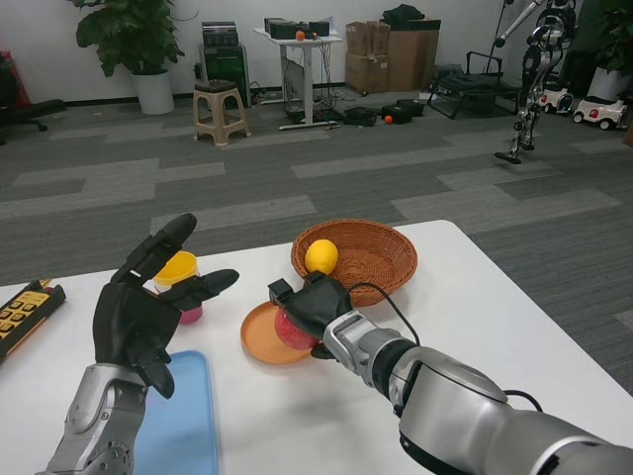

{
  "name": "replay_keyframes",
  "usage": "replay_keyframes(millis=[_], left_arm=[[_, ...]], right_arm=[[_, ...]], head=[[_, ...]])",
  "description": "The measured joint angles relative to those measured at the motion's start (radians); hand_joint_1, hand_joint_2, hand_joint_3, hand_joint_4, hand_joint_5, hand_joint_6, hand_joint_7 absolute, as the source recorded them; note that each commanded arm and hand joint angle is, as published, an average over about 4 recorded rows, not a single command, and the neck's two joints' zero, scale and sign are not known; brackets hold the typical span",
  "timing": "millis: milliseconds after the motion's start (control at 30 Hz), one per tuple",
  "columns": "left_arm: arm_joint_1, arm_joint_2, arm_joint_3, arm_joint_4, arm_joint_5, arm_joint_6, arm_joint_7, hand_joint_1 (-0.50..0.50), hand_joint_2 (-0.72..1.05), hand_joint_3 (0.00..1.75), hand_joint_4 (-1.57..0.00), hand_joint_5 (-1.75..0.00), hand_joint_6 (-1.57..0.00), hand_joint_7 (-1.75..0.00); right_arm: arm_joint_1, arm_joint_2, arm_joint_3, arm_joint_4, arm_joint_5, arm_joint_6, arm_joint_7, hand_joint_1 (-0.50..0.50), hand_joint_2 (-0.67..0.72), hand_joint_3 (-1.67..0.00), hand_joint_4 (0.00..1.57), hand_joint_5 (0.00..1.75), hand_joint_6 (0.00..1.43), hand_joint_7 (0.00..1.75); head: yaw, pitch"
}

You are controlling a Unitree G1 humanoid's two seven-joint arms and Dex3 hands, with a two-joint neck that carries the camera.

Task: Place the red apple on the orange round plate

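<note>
Right hand point(315, 302) wrapped over the red apple point(293, 330), fingers curled down across its top and near side, grasping it. A large part of the red showing beneath the black fingers, on the side toward the left edge of the table. Apple sitting low over the orange round plate point(263, 341), within the plate's rim, toward its far right part; whether resting on the plate or held just above it, cannot tell. Black cable looping from the wrist back along the silver right forearm point(465, 406), which comes in from the near right corner of the table.

Just beyond the hand, toward the far edge, a brown wicker basket point(371, 259) with a yellow lemon point(320, 256) lying against its left inner wall. Basket rim just beside the plate's far side.

Left hand point(148, 307) raised above the left part of the white table point(514, 327), fingers spread apart and holding nothing, well apart from the apple. Behind it, partly hidden by the fingers, a yellow cup-shaped thing point(178, 268) stacked on a pink one point(190, 315). Below the left forearm, at the near edge, a light blue tray point(183, 426). At the left edge, a black and yellow device point(25, 309) lying flat.

Past the table, grey carpet floor point(326, 168), a beige stool point(220, 111), a potted plant point(134, 40), a white desk point(297, 59), cardboard boxes point(391, 54) and another humanoid robot point(539, 69) standing at the far right.
</note>
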Motion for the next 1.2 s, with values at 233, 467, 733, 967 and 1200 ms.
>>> replay_keyframes(millis=[233, 467, 733, 967, 1200], left_arm=[[0.000, 0.000, 0.000, 0.000, 0.000, 0.000, 0.000, 0.50, -0.64, 0.09, -1.38, 0.00, -0.81, -0.07], [0.002, 0.000, 0.004, -0.004, 0.000, 0.000, 0.000, 0.50, -0.64, 0.09, -1.38, 0.00, -0.81, -0.07], [0.004, 0.000, 0.006, -0.005, 0.000, 0.000, 0.000, 0.50, -0.64, 0.09, -1.38, 0.00, -0.81, -0.07], [0.007, 0.000, 0.007, -0.006, 0.000, 0.000, 0.000, 0.50, -0.64, 0.09, -1.38, 0.00, -0.81, -0.07], [0.016, 0.000, 0.011, -0.014, 0.000, 0.000, 0.000, 0.50, -0.64, 0.09, -1.38, 0.00, -0.81, -0.07]], right_arm=[[0.000, 0.000, 0.000, 0.000, 0.000, 0.000, 0.001, -0.46, -0.54, -1.27, 0.00, 0.00, 0.00, 0.49], [0.000, 0.000, 0.000, 0.000, 0.003, 0.000, 0.002, -0.46, -0.48, -1.27, 0.00, 0.00, 0.00, 0.28], [0.000, 0.000, 0.001, -0.001, 0.008, 0.000, 0.016, -0.46, -0.37, -0.73, 0.00, 0.00, 0.00, 0.14], [0.000, 0.000, 0.001, -0.001, 0.012, 0.000, 0.048, -0.46, -0.26, -0.50, 0.00, 0.00, 0.00, 0.10], [0.000, 0.000, 0.000, -0.007, 0.021, -0.001, 0.063, -0.43, -0.05, -0.30, 0.00, 0.00, 0.00, 0.05]], head=[[0.007, -0.001], [0.010, -0.002], [0.010, -0.002], [0.018, -0.007], [0.028, -0.005]])
